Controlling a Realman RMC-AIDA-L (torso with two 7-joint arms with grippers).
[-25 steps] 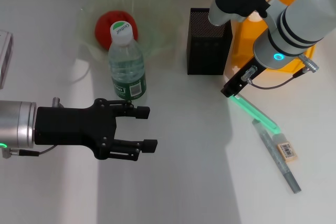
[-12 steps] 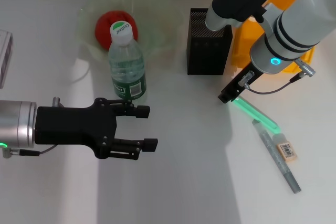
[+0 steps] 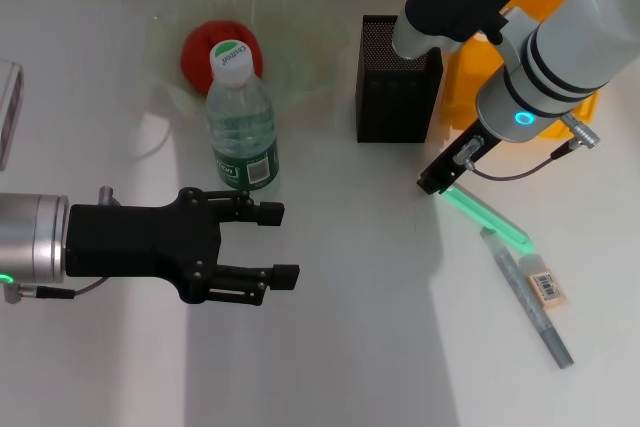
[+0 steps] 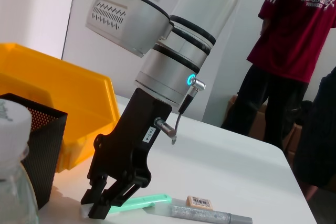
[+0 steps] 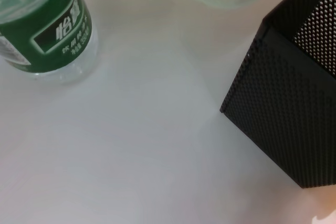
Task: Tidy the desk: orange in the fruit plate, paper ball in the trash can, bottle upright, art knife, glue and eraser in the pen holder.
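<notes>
1. The orange (image 3: 205,47) is seen in the fruit plate (image 3: 300,2), with the bottle (image 3: 240,122) upright at its 6 o'clock.
2. The right gripper (image 3: 437,179), fingers narrowly parted, is held at the green glue (image 3: 490,217), at 5 o'clock of the pen holder (image 3: 398,97).
3. Closure on the glue is judged next.
4. The left gripper (image 3: 278,243) is parked with fingers wide.

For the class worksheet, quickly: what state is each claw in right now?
Left claw: open, holding nothing, low beside the clear green-labelled plastic bottle.
Right claw: narrowly open, tips down at the glowing green translucent stick.
</notes>
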